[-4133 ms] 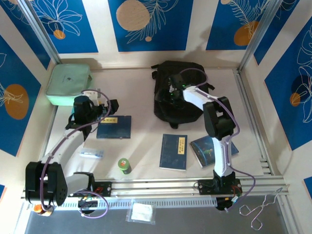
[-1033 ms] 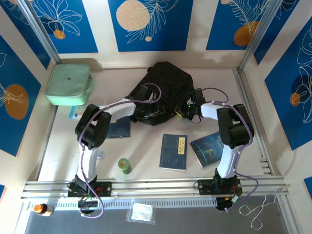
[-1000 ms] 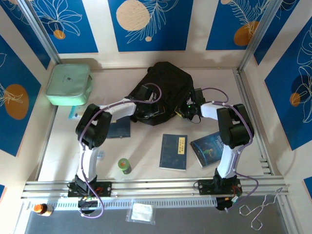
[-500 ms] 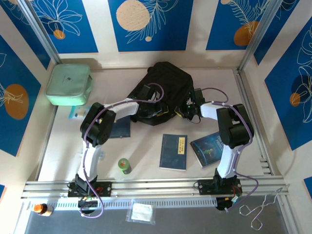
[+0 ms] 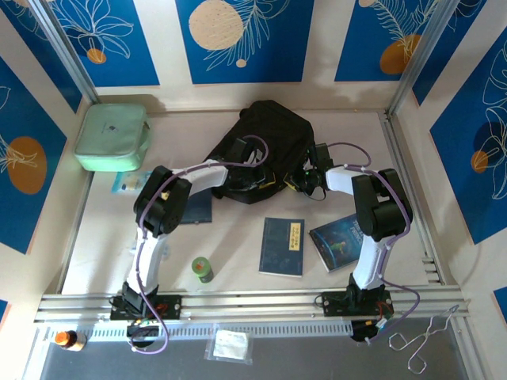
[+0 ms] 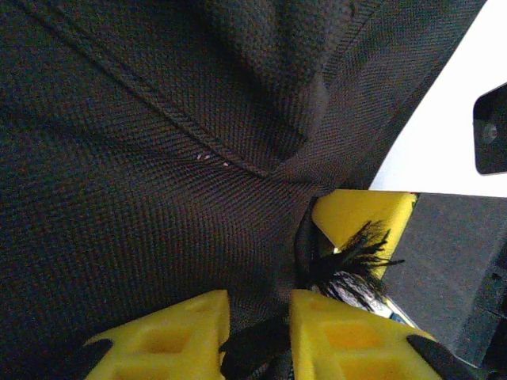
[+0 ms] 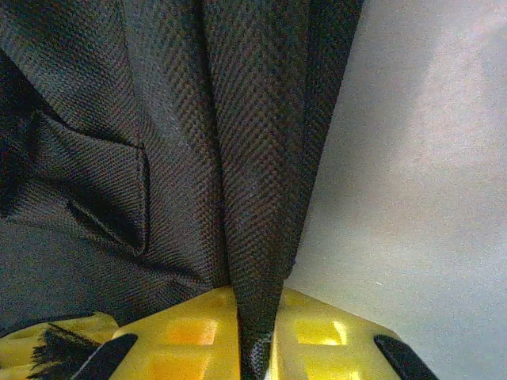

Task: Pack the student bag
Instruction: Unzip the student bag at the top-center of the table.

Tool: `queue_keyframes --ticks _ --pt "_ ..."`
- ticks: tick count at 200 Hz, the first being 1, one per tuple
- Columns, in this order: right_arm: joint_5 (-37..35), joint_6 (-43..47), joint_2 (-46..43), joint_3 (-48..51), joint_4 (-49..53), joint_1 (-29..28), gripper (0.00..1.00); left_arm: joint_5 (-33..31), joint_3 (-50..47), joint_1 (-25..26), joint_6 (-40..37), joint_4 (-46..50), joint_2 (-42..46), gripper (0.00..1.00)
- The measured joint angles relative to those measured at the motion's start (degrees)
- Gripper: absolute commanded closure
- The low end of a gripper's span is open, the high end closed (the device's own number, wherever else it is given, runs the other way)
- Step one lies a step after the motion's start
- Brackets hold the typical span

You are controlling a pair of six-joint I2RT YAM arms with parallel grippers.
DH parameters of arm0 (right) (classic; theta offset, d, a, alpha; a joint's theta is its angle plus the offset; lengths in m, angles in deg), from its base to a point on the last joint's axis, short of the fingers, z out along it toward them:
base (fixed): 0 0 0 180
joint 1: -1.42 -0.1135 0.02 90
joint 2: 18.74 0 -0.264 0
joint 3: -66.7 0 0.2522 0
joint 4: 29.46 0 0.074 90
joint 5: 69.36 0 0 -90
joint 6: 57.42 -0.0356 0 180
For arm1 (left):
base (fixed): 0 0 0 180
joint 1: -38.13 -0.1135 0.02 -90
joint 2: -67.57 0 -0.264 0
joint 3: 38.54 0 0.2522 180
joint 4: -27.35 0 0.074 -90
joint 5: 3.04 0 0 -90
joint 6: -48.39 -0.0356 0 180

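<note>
Toward the far side of the desk [image 5: 238, 237], the left hand [image 6: 259, 321] has joined the right hand [image 7: 255, 317], still closing while the right is clamped on a fold of the student bag [image 5: 265, 134], now dragged leftward, seemingly to open it for packing.

The student bag [image 5: 265, 134] lies on the table [image 5: 238, 229], at twelve o'clock from the table's middle. The zip case [image 5: 111, 136] sits at ten o'clock, well apart from the bag. A first book [image 5: 283, 246] lies at five o'clock, and a second book [image 5: 333, 241] is just beside it, at its three o'clock. A small cylinder [image 5: 202, 269] stands at seven o'clock.
</note>
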Motion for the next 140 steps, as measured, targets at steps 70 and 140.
queue_keyframes --ticks 70,140 --pt "-0.09 0.02 -0.02 0.0 0.0 -0.2 0.85 -0.55 0.33 0.26 -1.77 0.55 0.04 1.0" --pt "6.4 1.53 -0.83 0.44 -1.36 0.55 0.72 -2.21 -3.32 0.68 -6.34 2.21 7.89 1.0"
